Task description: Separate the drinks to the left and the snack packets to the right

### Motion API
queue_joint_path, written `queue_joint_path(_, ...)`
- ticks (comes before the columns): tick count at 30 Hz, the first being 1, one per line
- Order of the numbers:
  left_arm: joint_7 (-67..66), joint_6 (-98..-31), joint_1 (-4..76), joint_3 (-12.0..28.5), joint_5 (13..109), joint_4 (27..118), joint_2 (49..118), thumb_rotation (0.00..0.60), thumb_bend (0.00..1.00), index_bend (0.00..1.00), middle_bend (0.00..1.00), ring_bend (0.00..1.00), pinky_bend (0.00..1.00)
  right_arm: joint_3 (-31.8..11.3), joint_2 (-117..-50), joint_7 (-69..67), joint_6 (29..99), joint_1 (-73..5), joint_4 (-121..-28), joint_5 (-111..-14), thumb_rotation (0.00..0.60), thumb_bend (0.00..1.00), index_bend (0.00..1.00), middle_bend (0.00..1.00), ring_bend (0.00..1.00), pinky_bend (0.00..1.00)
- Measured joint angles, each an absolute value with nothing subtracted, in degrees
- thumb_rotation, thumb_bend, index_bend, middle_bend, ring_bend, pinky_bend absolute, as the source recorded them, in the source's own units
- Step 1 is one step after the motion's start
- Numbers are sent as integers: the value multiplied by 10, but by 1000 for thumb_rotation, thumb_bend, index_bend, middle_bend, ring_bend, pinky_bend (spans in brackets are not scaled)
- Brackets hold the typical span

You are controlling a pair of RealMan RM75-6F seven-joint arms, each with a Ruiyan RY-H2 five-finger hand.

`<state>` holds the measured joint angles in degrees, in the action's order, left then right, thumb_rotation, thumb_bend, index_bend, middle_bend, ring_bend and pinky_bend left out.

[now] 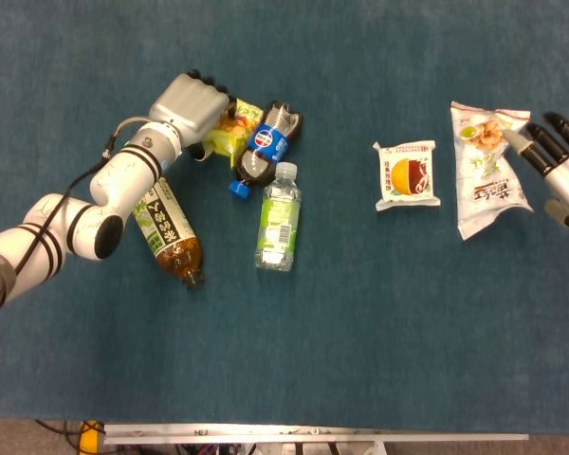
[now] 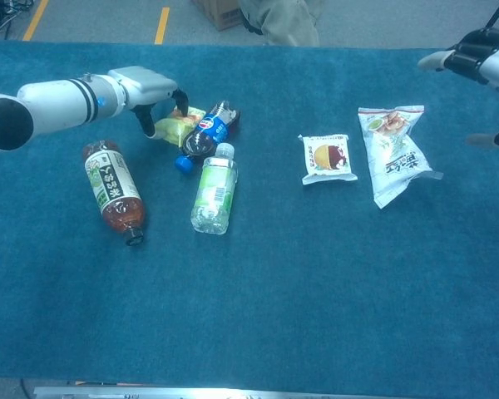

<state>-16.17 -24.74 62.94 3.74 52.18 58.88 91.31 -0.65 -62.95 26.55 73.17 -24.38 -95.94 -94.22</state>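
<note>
1. The left hand (image 1: 192, 99) reaches onto the yellow snack packet (image 1: 235, 125); a firm hold cannot be confirmed.
2. The packet touches the Pepsi bottle (image 1: 268, 140) (blue label) at its 9 o'clock.
3. The right hand (image 1: 561, 163) hovers with fingers spread, holding nothing.

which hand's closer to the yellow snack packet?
Left. The left hand is right at the yellow packet, fingers over its left end beside the cola bottle. The right hand is across the table at the right edge, past the white packet.
</note>
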Motion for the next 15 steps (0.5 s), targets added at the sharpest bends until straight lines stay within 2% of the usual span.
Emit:
queue_joint_path(7,-145,-271,621,43,530,581,921,600,323,374,420,294,142,-14,-630,261,734,-240,-960,-941,600,50,193,311,216,355)
queue_joint_path(15,-117,-292,605,57,544,657,868,600,323,378,448,303,152,-21,-634,260,729,-241,-962,-937,600,49,193,312,216,355)
